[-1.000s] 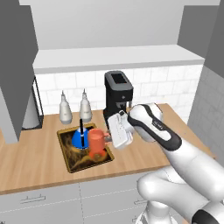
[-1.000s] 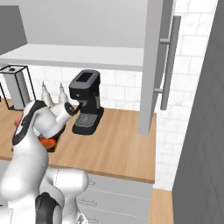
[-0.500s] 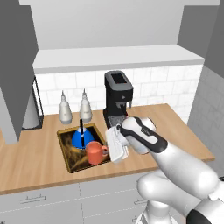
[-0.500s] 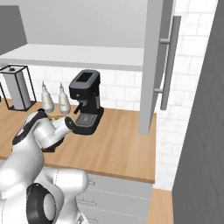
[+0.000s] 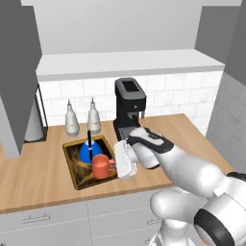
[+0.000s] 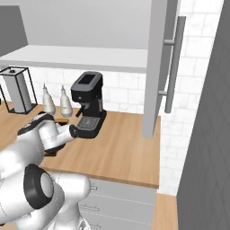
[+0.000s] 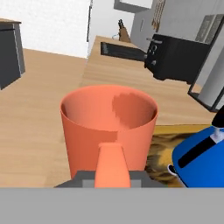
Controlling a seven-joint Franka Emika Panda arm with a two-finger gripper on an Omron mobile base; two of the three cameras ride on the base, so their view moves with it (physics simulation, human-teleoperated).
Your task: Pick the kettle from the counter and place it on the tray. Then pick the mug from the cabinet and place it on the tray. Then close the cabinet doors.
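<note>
The orange-red mug [image 5: 100,166] is at the front right of the dark gold-rimmed tray [image 5: 75,170] on the light-wood counter [image 5: 33,178]. My gripper [image 5: 116,164] is shut on the mug's side handle [image 7: 111,164], reaching in from the right. I cannot tell whether the mug's base touches the tray. The blue kettle [image 5: 88,151] with its black handle stands on the tray just behind the mug, and in the hand view the kettle [image 7: 202,158] lies to the mug's [image 7: 109,124] right. The cabinet doors [image 6: 158,67] stand open, showing the white shelf board [image 5: 125,62].
A black coffee machine [image 5: 129,103] stands right behind my hand. Two white pointed bottles [image 5: 81,117] are behind the tray, and a wire-framed stand [image 6: 18,90] is at the far left. A black toaster [image 7: 181,54] sits farther along the counter in the hand view.
My hand has brought the mug down and toward the counter's front edge, from above the tray's right side to low over its front right corner. The kettle has stayed put.
</note>
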